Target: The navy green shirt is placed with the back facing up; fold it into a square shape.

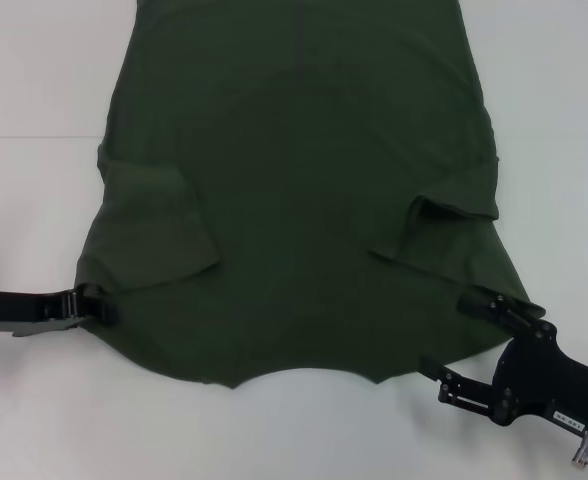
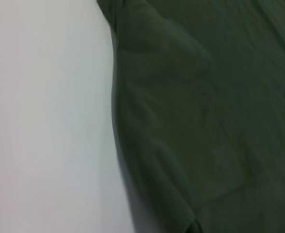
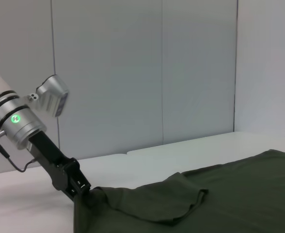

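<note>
Shirt [image 1: 304, 200] lying flat on the bench [image 1: 34, 80], sleeves folded inward. Left claw [image 1: 102, 303] at its near left edge; right claw [image 1: 452, 345] at its near right corner.

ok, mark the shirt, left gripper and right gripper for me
navy green shirt [image 1: 294, 200], head view, middle of its back.
left gripper [image 1: 102, 303], head view, tips at the shirt's edge.
right gripper [image 1: 452, 343], head view, between its open fingers.
</note>
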Robot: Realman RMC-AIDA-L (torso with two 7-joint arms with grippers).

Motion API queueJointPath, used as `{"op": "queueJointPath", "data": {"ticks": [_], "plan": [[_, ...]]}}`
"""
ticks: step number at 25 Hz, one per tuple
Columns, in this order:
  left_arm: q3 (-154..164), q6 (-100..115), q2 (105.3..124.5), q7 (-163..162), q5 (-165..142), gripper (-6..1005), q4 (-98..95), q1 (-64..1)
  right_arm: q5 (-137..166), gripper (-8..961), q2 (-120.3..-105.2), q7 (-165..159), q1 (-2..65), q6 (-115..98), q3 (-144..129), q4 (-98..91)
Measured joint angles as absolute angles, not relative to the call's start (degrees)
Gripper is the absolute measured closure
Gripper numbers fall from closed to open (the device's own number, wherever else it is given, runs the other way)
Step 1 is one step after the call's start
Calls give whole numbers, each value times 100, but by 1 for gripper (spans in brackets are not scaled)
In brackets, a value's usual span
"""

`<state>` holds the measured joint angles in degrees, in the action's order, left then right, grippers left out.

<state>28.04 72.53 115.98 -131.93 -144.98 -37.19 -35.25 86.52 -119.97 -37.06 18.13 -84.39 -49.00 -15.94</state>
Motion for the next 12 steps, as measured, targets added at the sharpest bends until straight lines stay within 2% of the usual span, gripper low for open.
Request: {"op": "queueJointPath", "data": {"ticks": [6,12], "plan": [[2828,7236,11585,-13153,-14493,785,-3698,-3534,8647,13,-11989,-4235,1797,-8555,-4650,-1565],[2834,7244,11566,-13144,-14488,957,-3694,-3546,8657,12,-11915,-6717,1802,-8607,-3987,-2088]]}}
